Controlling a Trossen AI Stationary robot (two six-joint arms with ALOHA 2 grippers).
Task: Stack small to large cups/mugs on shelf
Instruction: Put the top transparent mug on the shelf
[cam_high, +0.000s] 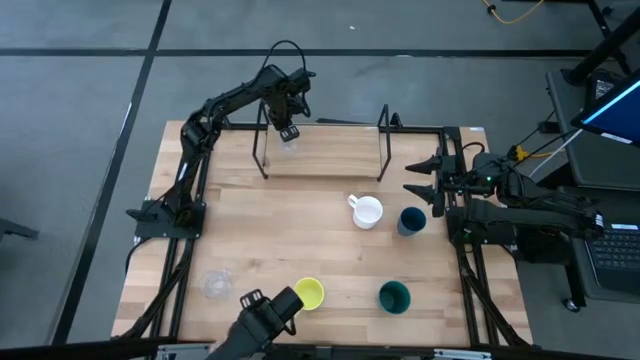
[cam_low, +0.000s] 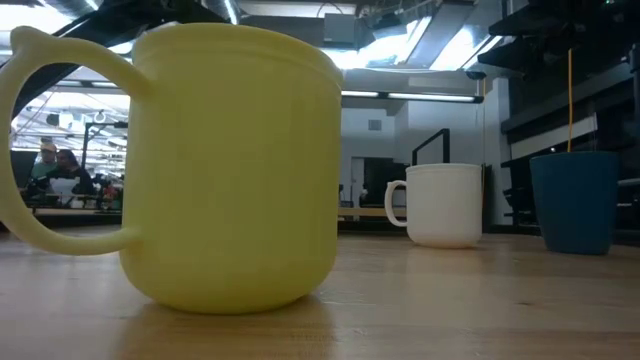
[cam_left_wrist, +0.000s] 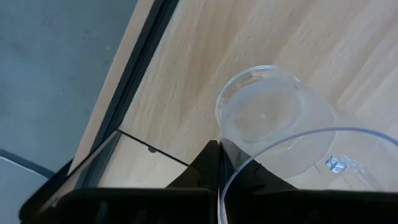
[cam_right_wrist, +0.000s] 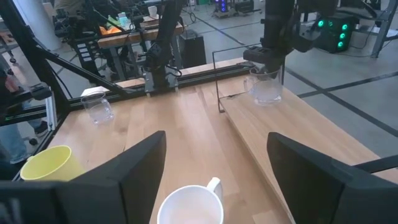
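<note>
My left gripper (cam_high: 287, 130) is over the left end of the shelf (cam_high: 330, 156), shut on a clear glass cup (cam_high: 290, 144). The right wrist view shows that cup (cam_right_wrist: 265, 88) upright on or just above the shelf board (cam_right_wrist: 292, 137). My right gripper (cam_right_wrist: 216, 143) waits open at the table's right edge (cam_high: 421, 181). On the tabletop stand the white mug (cam_high: 366, 211), dark blue cup (cam_high: 411, 220), dark green cup (cam_high: 394, 296), yellow mug (cam_high: 308, 292) and second clear glass cup (cam_high: 217, 284). My left gripper pinches the clear glass cup by its rim wall (cam_left_wrist: 222, 186), one finger inside the cup (cam_left_wrist: 249, 177) and one outside (cam_left_wrist: 199, 171). The fingers come from above, pointing down. The cup is upright below them; whether its base (cam_left_wrist: 267, 118) rests on the shelf board I cannot tell.
A thin black wire frame stands upright at each end of the shelf: the left one (cam_high: 264, 150) is close beside the held cup, the right one (cam_high: 384, 140) farther off. The low view is mostly filled by the yellow mug (cam_low: 230, 160), with the white mug (cam_low: 445, 205) and blue cup (cam_low: 575, 200) behind.
</note>
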